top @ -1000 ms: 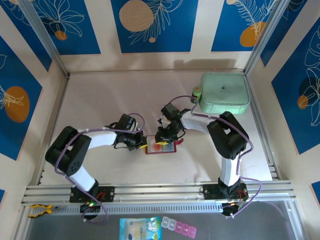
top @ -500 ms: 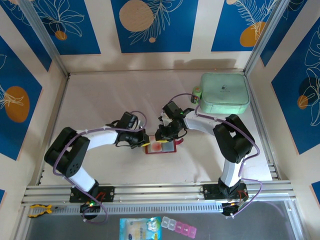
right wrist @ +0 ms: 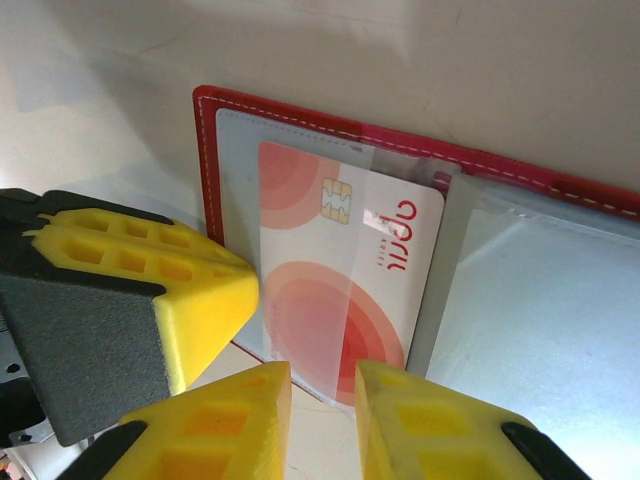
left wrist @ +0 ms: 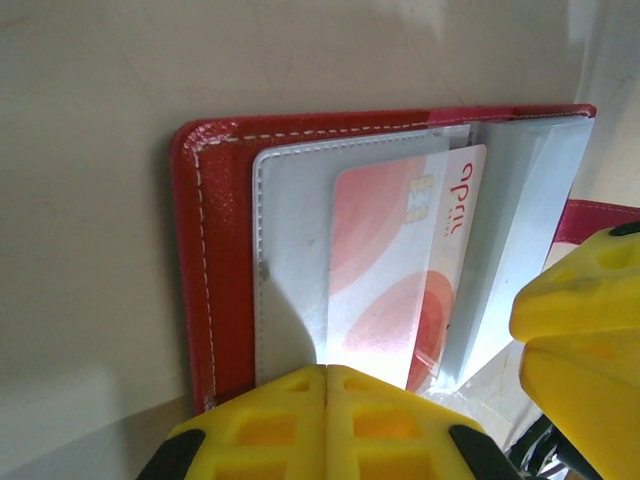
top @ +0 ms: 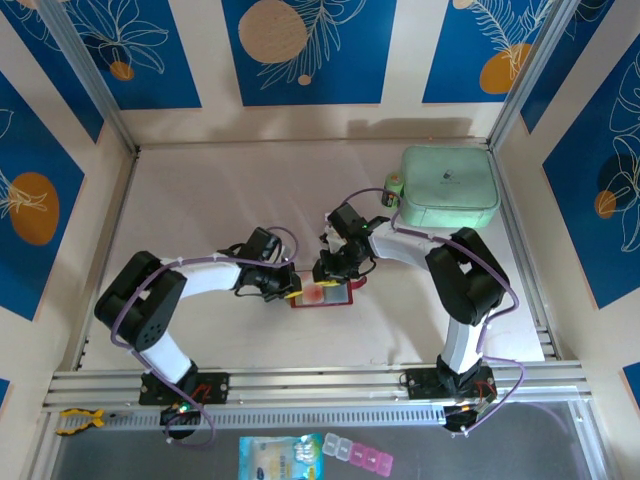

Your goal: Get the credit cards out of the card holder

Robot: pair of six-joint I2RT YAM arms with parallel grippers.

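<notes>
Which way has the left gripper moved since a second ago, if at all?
Yes. The left gripper shifted right, toward the card holder, which stayed put.

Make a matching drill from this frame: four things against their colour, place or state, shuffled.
Things:
1. wallet
2. card
3. case
4. left gripper

Descriptions:
A. mint green, far right
B. jaws shut
C. red, lying open
D. white with red circles and a gold chip

Pairs: 1-C, 2-D, 3-A, 4-B
</notes>
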